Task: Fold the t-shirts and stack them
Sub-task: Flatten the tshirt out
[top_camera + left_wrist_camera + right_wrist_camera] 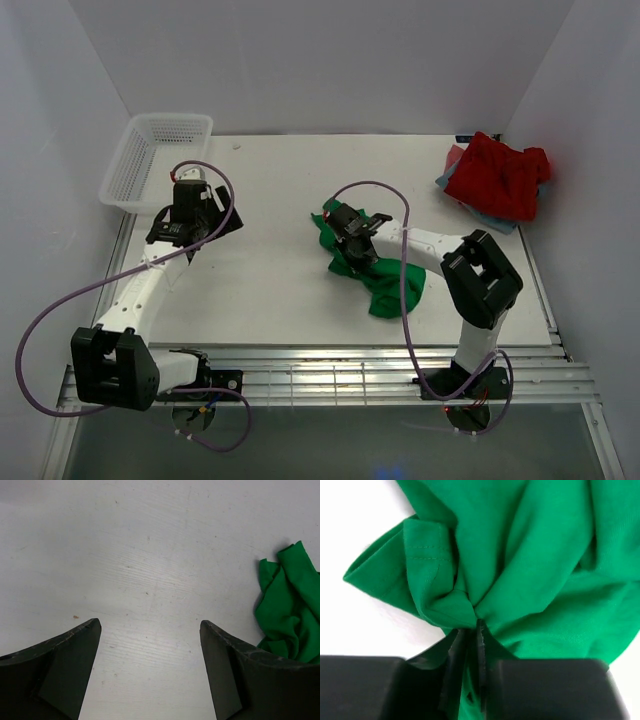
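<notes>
A crumpled bright green t-shirt (375,270) lies at the middle of the white table (270,290). My right gripper (352,238) is shut on a bunched fold of the green t-shirt (520,565), the cloth pinched between its fingers (481,635). My left gripper (183,243) hovers open over bare table at the left, its fingers (75,645) wide apart with nothing between them; the green t-shirt (292,610) shows at that view's right edge. A red t-shirt (500,175) lies heaped at the back right on top of a blue-grey one (447,180).
A white plastic mesh basket (150,160) stands at the back left corner. White walls enclose the table on three sides. A slatted metal rail (330,375) runs along the near edge by the arm bases.
</notes>
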